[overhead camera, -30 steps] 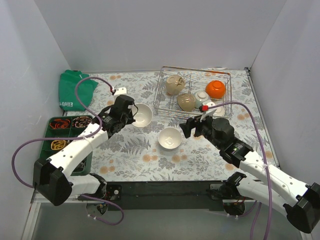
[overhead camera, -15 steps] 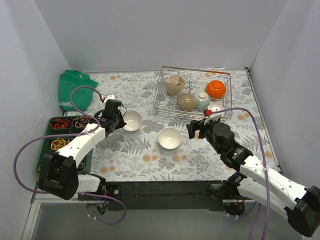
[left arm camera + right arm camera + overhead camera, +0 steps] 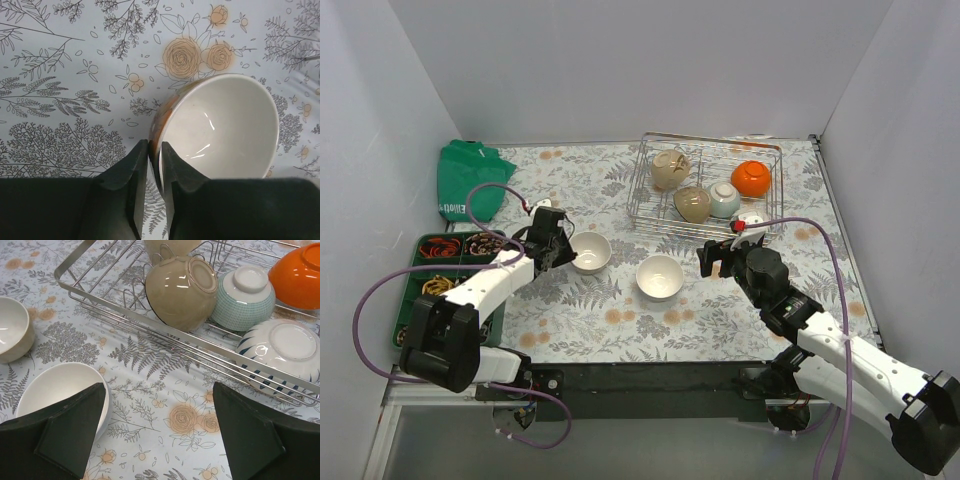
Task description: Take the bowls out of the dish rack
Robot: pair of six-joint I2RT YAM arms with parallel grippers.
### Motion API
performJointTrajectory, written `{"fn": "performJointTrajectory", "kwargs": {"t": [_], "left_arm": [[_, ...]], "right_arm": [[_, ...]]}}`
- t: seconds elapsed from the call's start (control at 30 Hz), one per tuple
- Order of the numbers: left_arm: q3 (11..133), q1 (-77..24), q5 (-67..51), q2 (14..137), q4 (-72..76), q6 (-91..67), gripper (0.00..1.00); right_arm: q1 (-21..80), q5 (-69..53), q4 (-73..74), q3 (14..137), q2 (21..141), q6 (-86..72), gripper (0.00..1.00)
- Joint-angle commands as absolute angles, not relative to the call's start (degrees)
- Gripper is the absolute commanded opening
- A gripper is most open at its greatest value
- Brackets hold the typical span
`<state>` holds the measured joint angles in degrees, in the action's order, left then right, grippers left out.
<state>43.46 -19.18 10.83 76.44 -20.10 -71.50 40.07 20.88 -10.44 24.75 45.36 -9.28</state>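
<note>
On the left, narrow left tool point(image 3: 155, 146) closed astride the near rim of a white bowl point(image 3: 220, 125), one finger inside, one outside. Bowl upright, seemingly set down on the flowered counter point(image 3: 620, 320). Also out of the rack: second white bowl point(image 3: 660, 277), upright, between the two arms, touched by neither tool.

Right tool point(image 3: 159, 390) spread wide, holding nothing, hovering over the counter just short of the dish rack point(image 3: 150, 320). Clearly the nearer arm for what remains. Rack's long side lying across the line of approach, bowls ahead, beyond the front rail:
- striped bowl point(image 3: 282, 350), bottom-up, ahead to the right, closest
- tan bowl point(image 3: 180, 287), tipped on its side, ahead centre
- teal bowl point(image 3: 242, 295), bottom-up, just behind the striped one
- orange bowl point(image 3: 297, 272), far right
- another tan bowl point(image 3: 670, 168), further back

Likely next: reach forward over the rail and down onto a rim or foot
</note>
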Motion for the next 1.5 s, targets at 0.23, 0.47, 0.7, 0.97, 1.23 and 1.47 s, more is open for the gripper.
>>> {"fn": "performJointTrajectory", "kwargs": {"t": [0.23, 0.47, 0.7, 0.97, 1.23, 1.47], "left_arm": [[43.85, -18.81, 11.51, 72.60, -17.49, -74.36, 0.52], [50.08, -18.81, 15.73, 71.28, -22.31, -69.44, 0.83], [58.25, -19.51, 18.37, 72.68, -25.22, -65.31, 0.98], [70.47, -25.74, 25.12, 81.98, -25.14, -61.00, 0.98], [87.69, -34.53, 30.85, 97.19, -23.30, -55.91, 0.98], [108.24, -37.44, 31.38, 112.22, -23.20, -50.81, 0.98]], "right_arm": [[39.11, 20.74, -14.50, 23.99, 44.47, -9.93, 0.96], [38.94, 20.30, -14.76, 23.82, 44.03, -10.02, 0.96], [38.67, 20.48, -14.85, 23.55, 43.94, -10.28, 0.96], [38.41, 19.78, -15.03, 23.82, 44.03, -11.42, 0.96], [38.41, 19.25, -13.19, 24.35, 41.93, -12.74, 0.96], [38.41, 18.81, -9.58, 24.61, 39.82, -14.06, 0.96]]}}
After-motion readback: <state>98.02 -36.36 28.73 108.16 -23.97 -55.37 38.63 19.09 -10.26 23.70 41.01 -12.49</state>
